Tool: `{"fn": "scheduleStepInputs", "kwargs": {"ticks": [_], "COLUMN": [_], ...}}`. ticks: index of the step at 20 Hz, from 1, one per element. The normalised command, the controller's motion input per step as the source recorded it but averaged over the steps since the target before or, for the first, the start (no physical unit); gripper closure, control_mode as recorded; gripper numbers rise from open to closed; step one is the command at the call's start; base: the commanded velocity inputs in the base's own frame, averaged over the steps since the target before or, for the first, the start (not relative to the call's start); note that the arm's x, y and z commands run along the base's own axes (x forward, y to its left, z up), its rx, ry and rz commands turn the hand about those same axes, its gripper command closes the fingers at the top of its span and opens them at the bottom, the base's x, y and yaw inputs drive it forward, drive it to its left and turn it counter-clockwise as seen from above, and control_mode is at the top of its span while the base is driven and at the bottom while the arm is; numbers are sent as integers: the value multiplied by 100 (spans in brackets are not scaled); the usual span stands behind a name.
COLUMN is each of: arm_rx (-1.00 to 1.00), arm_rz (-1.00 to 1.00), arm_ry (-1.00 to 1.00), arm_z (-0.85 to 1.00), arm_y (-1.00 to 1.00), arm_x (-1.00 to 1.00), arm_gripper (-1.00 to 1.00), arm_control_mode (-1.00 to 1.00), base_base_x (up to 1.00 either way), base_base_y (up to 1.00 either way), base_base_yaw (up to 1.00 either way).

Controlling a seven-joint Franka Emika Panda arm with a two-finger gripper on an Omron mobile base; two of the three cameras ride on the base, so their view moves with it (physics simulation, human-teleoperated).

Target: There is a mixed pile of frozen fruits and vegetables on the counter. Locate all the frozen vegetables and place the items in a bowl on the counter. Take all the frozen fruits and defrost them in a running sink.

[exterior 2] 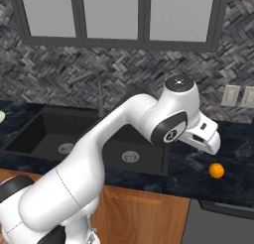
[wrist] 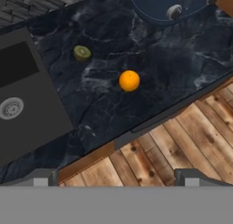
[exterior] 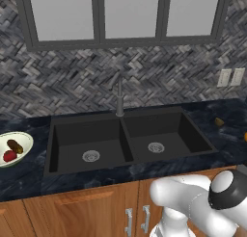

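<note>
Left base view: the black double-basin sink (exterior: 130, 139) sits in the dark marbled worktop (exterior: 29, 176), each basin with a round metal drain, and the dark grey faucet (exterior: 119, 98) rises at the back over the divider. On the worktop left of the sink stands the pale bowl (exterior: 24, 145), cut by the picture edge; inside it lie a red round item (exterior: 9, 156) and a dark brown oblong item (exterior: 15, 146), close together. Right of the sink, near the backsplash, rests a yellowish-olive lump (exterior: 219, 121), and a sliver of the orange ball (exterior: 245, 137) shows at the right edge. Right base view: the arm reaches over the right basin toward the worktop on the sink's right side; the orange ball (exterior 2: 216, 170) lies alone on the worktop, just beyond and below the hand, clear of it. Hand view: the claw (wrist: 116, 176) hangs above the worktop's front edge with its two fingertips (wrist: 41, 177) spread to full width and nothing between them. The orange ball (wrist: 129, 80) rests on the bare stone ahead of the claw, apart from it; the yellowish-olive lump (wrist: 82, 53) lies near it, farther off, between the ball and the sink (wrist: 27, 104). Neither item touches the other or the sink.
</note>
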Motion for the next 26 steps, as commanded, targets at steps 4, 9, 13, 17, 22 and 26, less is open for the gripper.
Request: {"fn": "scheduleStepInputs", "kwargs": {"ticks": [4,9,13,17,22,26], "arm_rx": [0,0,0,0,0,0], "arm_rz": [0,0,0,0,0,0], "arm_ry": [0,0,0,0,0,2], "arm_z": [-10,-16,-16,-12,-17,-20], "arm_y": [-7,-10,-10,-14,-22,-19], "arm_x": [12,19,18,14,9,13], "arm_gripper": [-100,-100,-100,-100,-100,-100], "arm_control_mode": [-100,-100,-100,-100,-100,-100], "base_base_x": [0,0,0,0,0,0], "base_base_y": [0,0,0,0,0,0], "base_base_yaw": [0,0,0,0,0,0]}}
